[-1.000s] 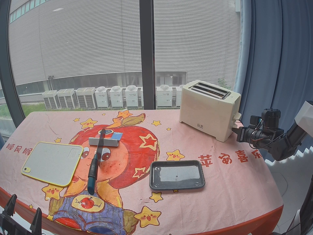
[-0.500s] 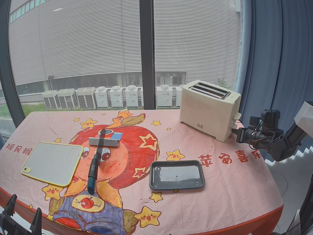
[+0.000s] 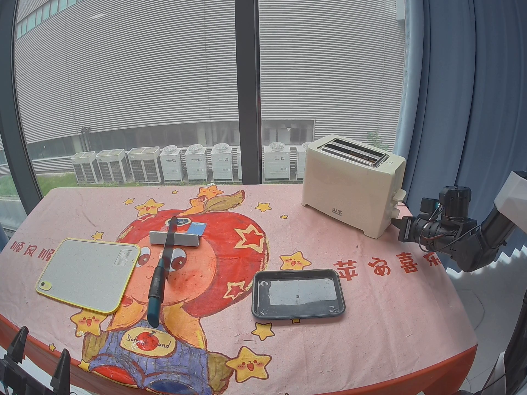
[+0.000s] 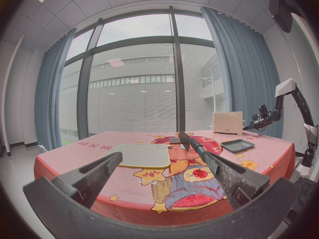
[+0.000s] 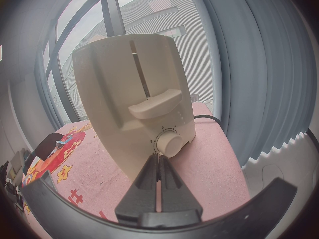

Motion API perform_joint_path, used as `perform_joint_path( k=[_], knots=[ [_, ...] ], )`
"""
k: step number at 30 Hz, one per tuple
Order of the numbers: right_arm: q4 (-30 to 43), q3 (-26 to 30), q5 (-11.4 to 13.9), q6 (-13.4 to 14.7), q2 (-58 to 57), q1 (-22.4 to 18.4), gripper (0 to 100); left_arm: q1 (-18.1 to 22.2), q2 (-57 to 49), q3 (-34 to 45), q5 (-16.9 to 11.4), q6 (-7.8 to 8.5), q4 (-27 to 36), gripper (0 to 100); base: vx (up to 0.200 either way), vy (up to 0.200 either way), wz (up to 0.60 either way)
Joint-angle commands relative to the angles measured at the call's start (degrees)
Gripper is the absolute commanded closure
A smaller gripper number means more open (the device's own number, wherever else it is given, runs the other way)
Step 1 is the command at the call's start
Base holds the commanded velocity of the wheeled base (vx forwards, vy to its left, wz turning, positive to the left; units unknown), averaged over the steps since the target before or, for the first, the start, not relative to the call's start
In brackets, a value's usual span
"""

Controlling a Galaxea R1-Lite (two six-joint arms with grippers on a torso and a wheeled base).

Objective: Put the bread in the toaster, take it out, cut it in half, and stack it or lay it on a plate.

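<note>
Jaws: right gripper pressed together, left gripper spread wide. Toaster, frame right: you should meet its lever squarely, avoiding the dial.

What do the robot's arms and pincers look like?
The right arm is mostly black, with a white angular shell higher up and thin cables looping near its wrist. The right pincer has two black wedge-shaped fingers on a dark curved bar. The left pincer matches: two dark grey, rough-looking tapered fingers with small screws.
</note>
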Motion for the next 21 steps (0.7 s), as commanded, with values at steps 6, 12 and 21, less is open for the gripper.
perform_joint_path(
  k=[6,12,21],
  knots=[
    [-0.6,1.9,0.0,-0.1,-0.4,0.5,100,0.0,0.0,0.9,0.0,0.0,0.0,0,0.0,0.0,0.0],
    [-0.2,2.9,0.0,-0.2,-3.3,0.6,100,0.0,0.0,0.9,0.0,0.0,0.0,0,0.0,0.0,0.0],
    [-0.3,3.4,0.0,-0.2,-4.0,0.7,100,0.0,0.0,0.9,0.0,0.0,0.0,0,0.0,0.0,0.0]
  ],
)
